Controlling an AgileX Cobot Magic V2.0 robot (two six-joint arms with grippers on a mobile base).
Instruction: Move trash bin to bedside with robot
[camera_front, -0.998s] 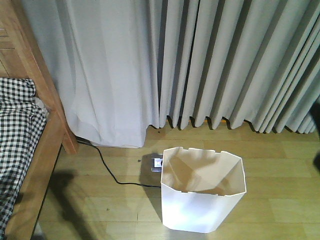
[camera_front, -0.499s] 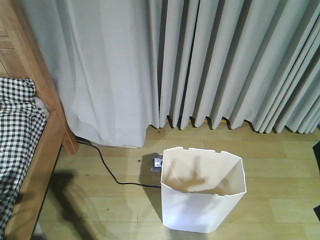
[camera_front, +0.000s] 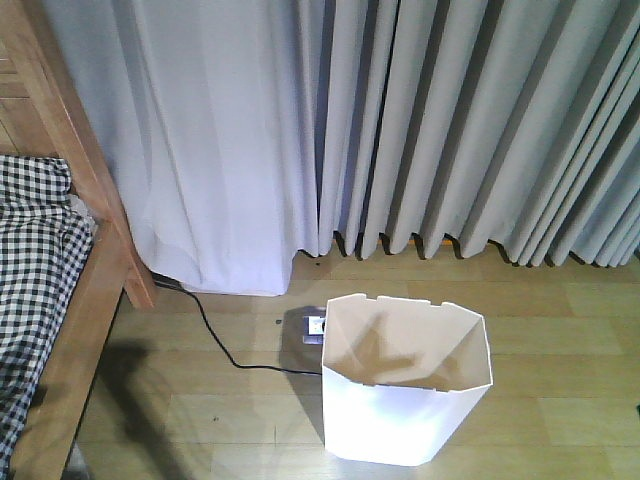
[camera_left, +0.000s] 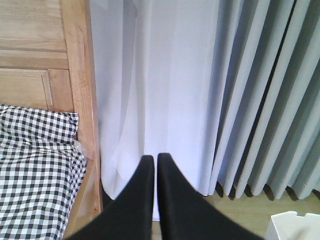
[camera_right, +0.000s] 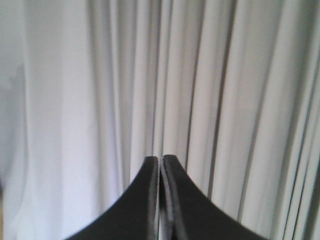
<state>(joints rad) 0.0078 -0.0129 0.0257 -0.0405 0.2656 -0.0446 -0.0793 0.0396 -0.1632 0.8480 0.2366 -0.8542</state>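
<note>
White trash bin (camera_front: 405, 410) stands apart from the bed (camera_front: 60, 300); left pincer (camera_left: 155, 162) and right pincer (camera_right: 160, 162) both pressed together, empty.

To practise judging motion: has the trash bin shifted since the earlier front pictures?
No. The trash bin keeps its place beside the floor socket.

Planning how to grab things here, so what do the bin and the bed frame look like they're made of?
The bin looks like thin white plastic: smooth matte faceted walls, notched rim. The bed frame looks like light brown wood with visible grain, possibly a veneer.
</note>
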